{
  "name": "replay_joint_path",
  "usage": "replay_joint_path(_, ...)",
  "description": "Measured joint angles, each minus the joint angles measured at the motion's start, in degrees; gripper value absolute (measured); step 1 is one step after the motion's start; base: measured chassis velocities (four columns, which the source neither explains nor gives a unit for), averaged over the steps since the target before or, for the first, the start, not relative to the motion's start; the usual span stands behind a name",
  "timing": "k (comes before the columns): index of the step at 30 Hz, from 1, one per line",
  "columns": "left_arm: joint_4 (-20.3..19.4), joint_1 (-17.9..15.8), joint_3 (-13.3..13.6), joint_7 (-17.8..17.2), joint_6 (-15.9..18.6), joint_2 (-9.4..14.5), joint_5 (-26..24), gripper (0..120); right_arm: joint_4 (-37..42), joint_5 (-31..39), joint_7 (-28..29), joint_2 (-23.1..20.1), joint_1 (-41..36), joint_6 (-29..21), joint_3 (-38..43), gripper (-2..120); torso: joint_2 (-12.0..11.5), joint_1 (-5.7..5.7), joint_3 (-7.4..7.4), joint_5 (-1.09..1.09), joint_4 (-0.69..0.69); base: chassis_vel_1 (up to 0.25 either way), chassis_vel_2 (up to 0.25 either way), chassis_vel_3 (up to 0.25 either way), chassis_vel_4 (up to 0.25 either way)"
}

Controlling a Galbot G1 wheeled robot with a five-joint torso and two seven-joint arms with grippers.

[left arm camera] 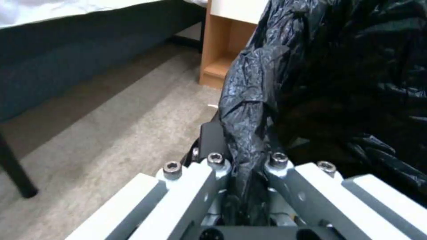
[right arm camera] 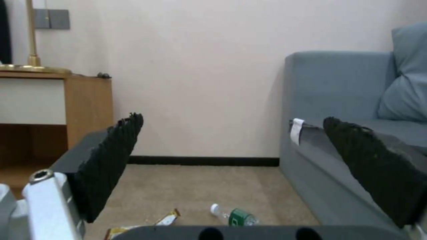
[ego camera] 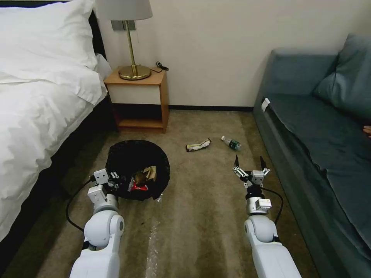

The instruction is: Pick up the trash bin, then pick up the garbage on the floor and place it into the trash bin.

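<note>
- Left gripper [ego camera: 116, 178] at near rim of the trash bin [ego camera: 138, 170], clamped on the black bag liner [left arm camera: 249, 110]. In the left wrist view the crinkled liner is pinched between the closed fingers [left arm camera: 212, 140].
- Trash bin sits on the left side of the carpet [ego camera: 201, 216], between the bed [ego camera: 34, 116] and the room centre, in front of the nightstand [ego camera: 140, 98]. I can't tell whether it is resting on the floor or lifted.
- Already in the bin: crumpled tan paper bag [ego camera: 150, 173] and red-and-white wrapper [ego camera: 138, 187], lying against each other on the near side.
- Right gripper [ego camera: 251, 165] hovers over the carpet near the sofa [ego camera: 320, 146], jaws wide, nothing between them. Right wrist view: both dark fingers [right arm camera: 111, 160] spread well apart, floor visible between.
- Still on the floor: flat wrapper with yellow print [ego camera: 198, 145] and small clear bottle with green label [ego camera: 231, 143]. They lie near each other, not touching, ahead of the right gripper and towards the wall.
- In the right wrist view the bottle [right arm camera: 235, 216] lies on its side between the fingertips' line of sight, with the wrapper [right arm camera: 146, 224] just beside it on the nightstand side.
- Lamp [ego camera: 129, 38] on top of the nightstand.
</note>
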Motion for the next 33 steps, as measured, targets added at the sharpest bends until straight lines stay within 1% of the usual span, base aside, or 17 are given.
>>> replay_joint_path(11, -0.5, 0.5, 0.0, -0.1, 0.1, -0.4, 0.4, 3, 0.1, 0.1, 0.0, 0.0, -0.2, 0.1, -0.2, 100, 0.0, 0.00, 0.00, 0.01, 0.02, -0.132, 0.149, 0.132, -0.137)
replay_joint_path(18, -0.7, 0.6, 0.1, 0.0, 0.1, -0.5, 0.5, 3, 0.4, 0.1, 0.1, -0.2, -0.4, 0.1, -0.3, 100, 0.0, 0.01, 0.01, 0.00, 0.00, -0.158, 0.116, 0.142, -0.139)
replay_joint_path(25, -0.8, 0.7, 0.0, 0.1, 0.0, -0.4, 0.6, 3, 0.4, 0.1, 0.0, -0.3, -0.4, 0.0, -0.5, 100, 0.0, 0.00, 0.00, 0.02, 0.02, -0.132, 0.147, 0.140, -0.128)
replay_joint_path(33, -1.0, 1.0, -0.3, 0.2, 0.0, -0.1, 0.6, 3, 0.4, -0.1, 0.0, -0.5, -0.1, -0.3, -0.7, 100, 0.0, 0.00, 0.00, 0.01, 0.00, -0.145, 0.133, 0.139, -0.140)
